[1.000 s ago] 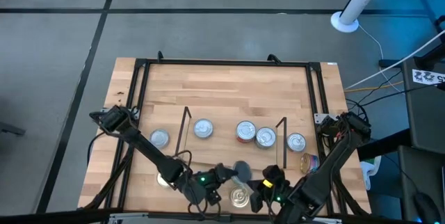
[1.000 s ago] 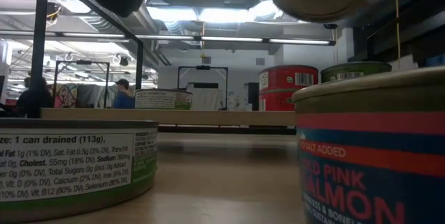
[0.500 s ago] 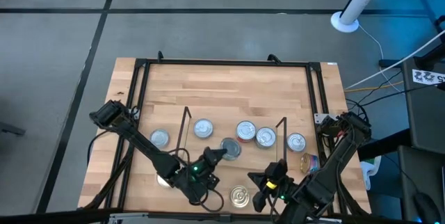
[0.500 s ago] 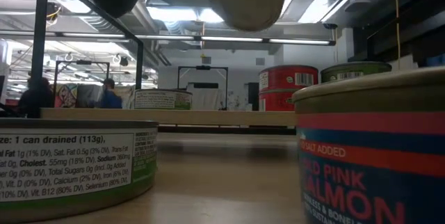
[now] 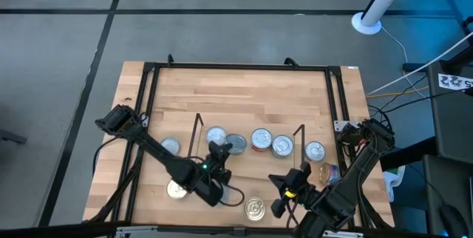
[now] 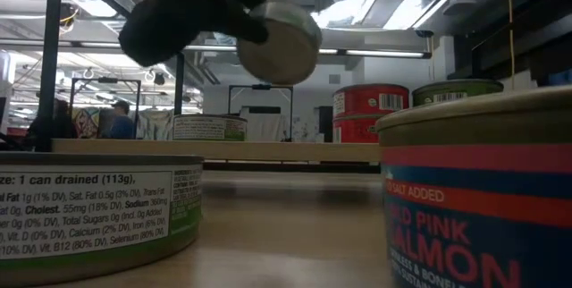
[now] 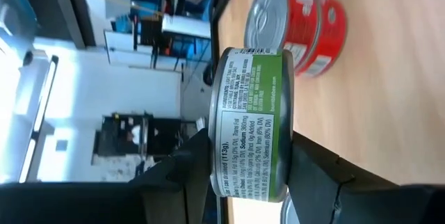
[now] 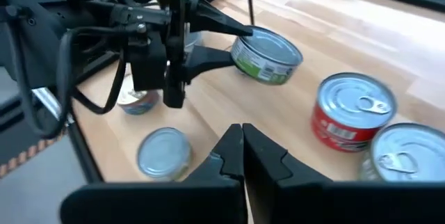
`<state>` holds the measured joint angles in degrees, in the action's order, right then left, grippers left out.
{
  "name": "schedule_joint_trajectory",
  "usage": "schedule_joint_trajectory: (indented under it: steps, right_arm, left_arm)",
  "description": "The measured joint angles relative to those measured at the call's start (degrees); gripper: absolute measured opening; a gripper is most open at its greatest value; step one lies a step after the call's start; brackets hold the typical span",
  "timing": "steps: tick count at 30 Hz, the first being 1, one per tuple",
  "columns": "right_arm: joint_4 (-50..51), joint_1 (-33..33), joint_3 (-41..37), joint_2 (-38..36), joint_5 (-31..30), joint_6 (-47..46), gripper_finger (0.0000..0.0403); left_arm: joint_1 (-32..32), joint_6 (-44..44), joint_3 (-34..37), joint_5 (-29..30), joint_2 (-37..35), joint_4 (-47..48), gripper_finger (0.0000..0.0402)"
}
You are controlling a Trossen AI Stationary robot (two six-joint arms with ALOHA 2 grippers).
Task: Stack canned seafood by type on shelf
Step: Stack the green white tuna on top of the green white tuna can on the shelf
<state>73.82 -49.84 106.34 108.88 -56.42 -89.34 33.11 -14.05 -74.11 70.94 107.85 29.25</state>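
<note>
My left gripper (image 5: 222,151) is shut on a green-labelled tin (image 5: 235,144) and holds it in the air over the shelf (image 5: 244,165), a light-wood board between two black wire uprights. The same tin shows in the left wrist view (image 7: 250,123) and the low view (image 6: 279,42). On the shelf stand a silver-topped tin (image 5: 216,136), a red-labelled tin (image 5: 261,140) and another silver-topped tin (image 5: 281,145). My right gripper (image 5: 284,187) hovers shut and holding nothing above the table's near part, right of a tin (image 5: 255,208). My left gripper pinches the green-labelled tin by its two flat ends (image 7: 217,147), one finger (image 7: 316,175) on each end. The fingers come slanting from the table's near left. The tin is lifted clear of the shelf, tilted, its underside turned toward the near edge (image 6: 273,51).
Off the shelf stand a silver tin (image 5: 170,146) at the left, a gold-topped tin (image 5: 176,189) near left, a silver tin (image 5: 315,150) and a colourful tin on its side (image 5: 330,171) at the right. A black frame (image 5: 236,66) rings the tabletop.
My left gripper has carried the green-labelled tin from over the table's near part toward the far edge and a little left, to above the shelf. Its wrist has rolled, so the tin has turned. My right gripper has risen slightly and turned, staying shut.
</note>
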Motion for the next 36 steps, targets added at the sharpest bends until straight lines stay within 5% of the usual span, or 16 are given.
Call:
schedule_joint_trajectory:
  steps: [19, 36]
  right_arm:
    - [7.6, 0.0, 0.0, -0.1, 0.3, 0.0, 0.0005]
    - [7.4, 0.0, 0.0, -0.1, 0.5, -0.1, 0.0005]
  left_arm:
    - [-2.5, 14.7, 0.0, 0.0, 0.0, 9.6, 0.0154]
    - [-2.5, 14.0, -2.4, -4.9, 0.0, 10.9, 0.0154]
